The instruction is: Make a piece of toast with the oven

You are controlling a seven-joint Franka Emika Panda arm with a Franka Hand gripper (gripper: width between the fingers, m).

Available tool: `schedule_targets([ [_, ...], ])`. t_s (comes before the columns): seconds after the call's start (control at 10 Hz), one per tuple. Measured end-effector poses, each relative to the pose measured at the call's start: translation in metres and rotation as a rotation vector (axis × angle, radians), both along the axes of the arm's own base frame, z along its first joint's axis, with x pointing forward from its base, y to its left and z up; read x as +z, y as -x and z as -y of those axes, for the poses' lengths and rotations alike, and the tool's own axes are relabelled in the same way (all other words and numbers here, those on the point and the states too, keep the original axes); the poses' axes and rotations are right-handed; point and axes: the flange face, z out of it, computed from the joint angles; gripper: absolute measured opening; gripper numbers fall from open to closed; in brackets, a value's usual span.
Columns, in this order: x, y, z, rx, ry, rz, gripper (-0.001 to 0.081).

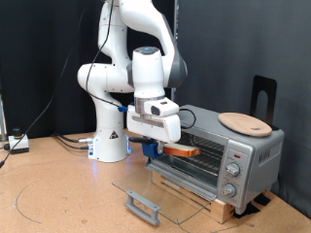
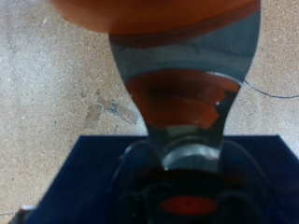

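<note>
The silver-grey oven stands at the exterior view's right with its glass door folded down flat and open. My gripper hangs just in front of the oven's opening, at the left end of it. It is shut on the handle of a spatula that carries the piece of toast, whose orange-brown crust shows at the mouth of the oven, level with the rack. In the wrist view the toast's orange crust sits on the shiny spatula blade that mirrors it. The pale face of the toast is hidden.
A flat round wooden plate lies on top of the oven. Two knobs are on its right panel. A dark blue block is on the gripper. A black stand rises behind the oven. Cables lie at the left.
</note>
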Motion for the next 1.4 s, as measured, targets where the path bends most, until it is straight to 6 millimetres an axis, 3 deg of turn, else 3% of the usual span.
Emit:
schedule_targets([
  [0.9, 0.006, 0.004, 0.038, 0.011, 0.028, -0.014, 0.0396],
  [1.4, 0.013, 0.002, 0.027, 0.032, 0.0, -0.031, 0.0396],
])
